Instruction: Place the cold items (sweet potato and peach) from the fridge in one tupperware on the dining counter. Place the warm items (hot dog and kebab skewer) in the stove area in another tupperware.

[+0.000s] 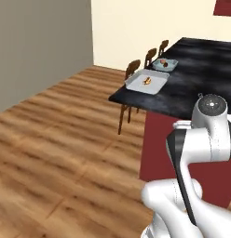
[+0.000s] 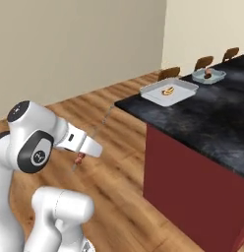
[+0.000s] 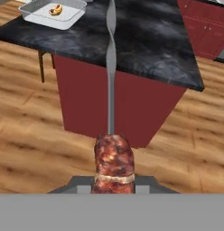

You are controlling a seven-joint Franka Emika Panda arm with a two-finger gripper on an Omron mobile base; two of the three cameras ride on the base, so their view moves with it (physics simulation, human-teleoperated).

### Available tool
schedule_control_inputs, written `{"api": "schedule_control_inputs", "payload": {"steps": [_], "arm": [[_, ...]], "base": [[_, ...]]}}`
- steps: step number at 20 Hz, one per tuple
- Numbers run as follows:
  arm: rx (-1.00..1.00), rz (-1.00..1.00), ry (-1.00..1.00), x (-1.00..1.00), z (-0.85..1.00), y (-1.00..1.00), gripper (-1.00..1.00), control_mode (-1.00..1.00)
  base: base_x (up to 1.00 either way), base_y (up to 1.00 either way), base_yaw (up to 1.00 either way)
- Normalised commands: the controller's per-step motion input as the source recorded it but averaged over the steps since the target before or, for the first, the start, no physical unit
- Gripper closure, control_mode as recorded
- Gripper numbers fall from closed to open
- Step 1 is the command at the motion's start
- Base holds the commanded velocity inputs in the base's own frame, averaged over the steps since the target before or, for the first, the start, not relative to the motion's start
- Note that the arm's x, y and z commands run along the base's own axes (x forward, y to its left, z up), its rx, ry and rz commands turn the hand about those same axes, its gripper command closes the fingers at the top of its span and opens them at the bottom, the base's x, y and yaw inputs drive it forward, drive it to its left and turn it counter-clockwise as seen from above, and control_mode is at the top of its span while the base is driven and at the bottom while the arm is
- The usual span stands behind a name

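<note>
Nearest: one gripper point(image 3: 114, 182), closed on one kebab skewer point(image 3: 113, 159), meat chunk seated between the finger tips, metal spike running straight ahead with a twist near its far end. From the right base view, same skewer point(image 2: 92, 134) carried over the wooden floor point(image 2: 119, 162), well short of the counter. Next out: one dining counter point(image 2: 202, 123), black marbled top on a red base, its near red face standing between hand and containers. Along the left edge of the top: two tupperware, apart from each other. Nearer tupperware point(image 1: 146, 82) holding one hot dog point(image 1: 147, 81). Farther tupperware point(image 1: 164, 64) holding reddish and orange items, too small to count. Beyond the counter edge: three wooden chairs point(image 1: 132, 69) in a row.
</note>
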Motion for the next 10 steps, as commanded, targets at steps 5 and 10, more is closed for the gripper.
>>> {"api": "schedule_control_inputs", "payload": {"steps": [5, 10], "arm": [[0.0, 0.0, 0.0, 0.0, 0.0, 0.0, 1.0, 1.0], [0.0, 0.0, 0.0, 0.0, 0.0, 0.0, 1.0, 1.0]], "base": [[1.0, 0.39, -0.32], [1.0, 0.18, -0.27]]}}
